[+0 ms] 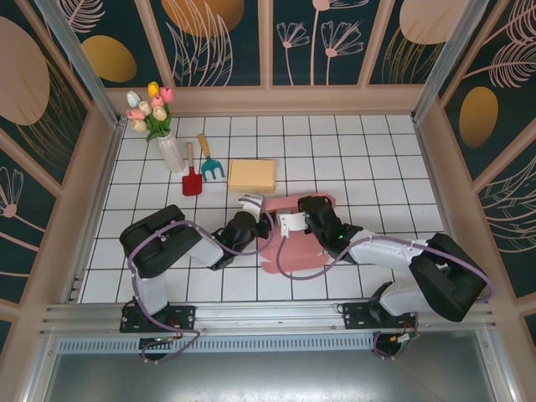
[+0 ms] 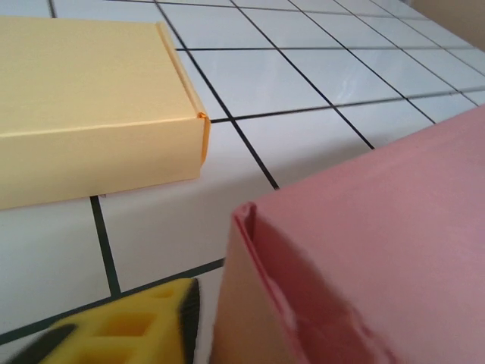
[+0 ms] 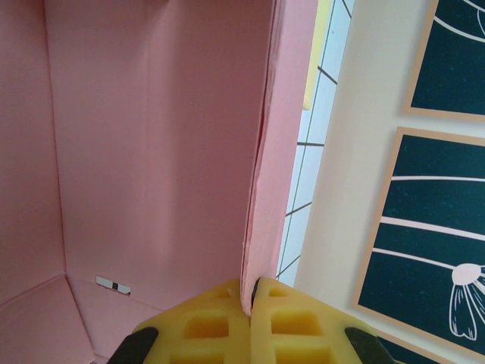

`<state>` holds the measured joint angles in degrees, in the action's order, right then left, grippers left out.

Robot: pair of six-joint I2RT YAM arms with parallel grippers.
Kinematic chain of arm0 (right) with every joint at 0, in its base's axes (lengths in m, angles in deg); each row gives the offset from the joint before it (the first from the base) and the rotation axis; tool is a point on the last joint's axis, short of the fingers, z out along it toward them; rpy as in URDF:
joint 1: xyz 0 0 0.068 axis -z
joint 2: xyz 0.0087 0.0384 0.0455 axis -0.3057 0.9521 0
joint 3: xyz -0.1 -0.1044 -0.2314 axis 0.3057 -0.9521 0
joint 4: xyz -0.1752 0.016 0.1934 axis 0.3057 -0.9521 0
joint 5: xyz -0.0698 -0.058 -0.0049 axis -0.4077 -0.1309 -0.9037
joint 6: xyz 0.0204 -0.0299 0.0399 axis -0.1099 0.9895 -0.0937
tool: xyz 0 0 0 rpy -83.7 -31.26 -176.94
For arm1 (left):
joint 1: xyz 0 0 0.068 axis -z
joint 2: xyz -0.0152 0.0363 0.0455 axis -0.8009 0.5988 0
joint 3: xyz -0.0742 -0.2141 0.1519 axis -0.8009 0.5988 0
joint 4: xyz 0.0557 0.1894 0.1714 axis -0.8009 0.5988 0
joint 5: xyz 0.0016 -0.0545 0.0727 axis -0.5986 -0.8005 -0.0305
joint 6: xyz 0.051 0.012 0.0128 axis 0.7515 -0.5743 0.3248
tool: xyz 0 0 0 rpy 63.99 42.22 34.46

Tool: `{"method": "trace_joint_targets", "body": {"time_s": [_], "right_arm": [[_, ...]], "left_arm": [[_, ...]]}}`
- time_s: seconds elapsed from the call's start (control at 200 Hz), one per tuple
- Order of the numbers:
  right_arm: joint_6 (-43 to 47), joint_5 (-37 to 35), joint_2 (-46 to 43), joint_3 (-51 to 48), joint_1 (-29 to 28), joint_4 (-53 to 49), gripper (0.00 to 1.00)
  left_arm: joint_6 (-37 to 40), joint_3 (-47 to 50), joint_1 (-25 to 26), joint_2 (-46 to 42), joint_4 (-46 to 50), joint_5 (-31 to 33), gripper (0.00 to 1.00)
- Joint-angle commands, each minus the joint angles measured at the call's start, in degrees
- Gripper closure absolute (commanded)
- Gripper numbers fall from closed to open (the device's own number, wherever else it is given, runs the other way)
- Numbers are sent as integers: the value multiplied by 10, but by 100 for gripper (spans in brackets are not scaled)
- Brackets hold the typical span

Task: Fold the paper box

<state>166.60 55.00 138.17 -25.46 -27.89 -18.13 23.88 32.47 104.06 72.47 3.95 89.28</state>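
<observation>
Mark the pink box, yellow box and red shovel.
pink box (image 1: 300,251), top external view, flat panel nearest the arm bases.
yellow box (image 1: 251,174), top external view, middle of its lid.
red shovel (image 1: 192,182), top external view, its blade.

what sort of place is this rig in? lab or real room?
Probably a staged test cell, not a real room: a white tiled table fenced by floral wall panels, with a vase of tulips and toy garden tools.
</observation>
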Motion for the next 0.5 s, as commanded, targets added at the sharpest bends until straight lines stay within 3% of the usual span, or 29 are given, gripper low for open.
{"method": "trace_joint_targets", "body": {"time_s": [0.0, 0.05, 0.125, 0.235, 0.34, 0.42, 0.495], "right_arm": [[-11, 33, 20, -19, -3, -118, 100], [-12, 32, 19, -18, -2, -119, 100], [-14, 31, 19, -17, -1, -120, 100], [-16, 29, 21, -16, 0, -120, 100], [-21, 28, 26, -13, 0, -119, 100], [-29, 28, 27, -10, 0, -117, 100], [-37, 34, 25, -9, 0, -116, 100]], "left_arm": [[-10, -13, -3, 15, 36, 106, 83], [-9, -14, -3, 14, 54, 135, 93], [-10, -15, -3, 7, 88, 184, 100], [-12, -15, -4, -3, 127, 248, 100], [-24, -25, -4, -6, 162, 265, 100], [-51, -41, -3, -6, 200, 267, 92], [-61, -39, -3, -6, 191, 245, 79]]}}
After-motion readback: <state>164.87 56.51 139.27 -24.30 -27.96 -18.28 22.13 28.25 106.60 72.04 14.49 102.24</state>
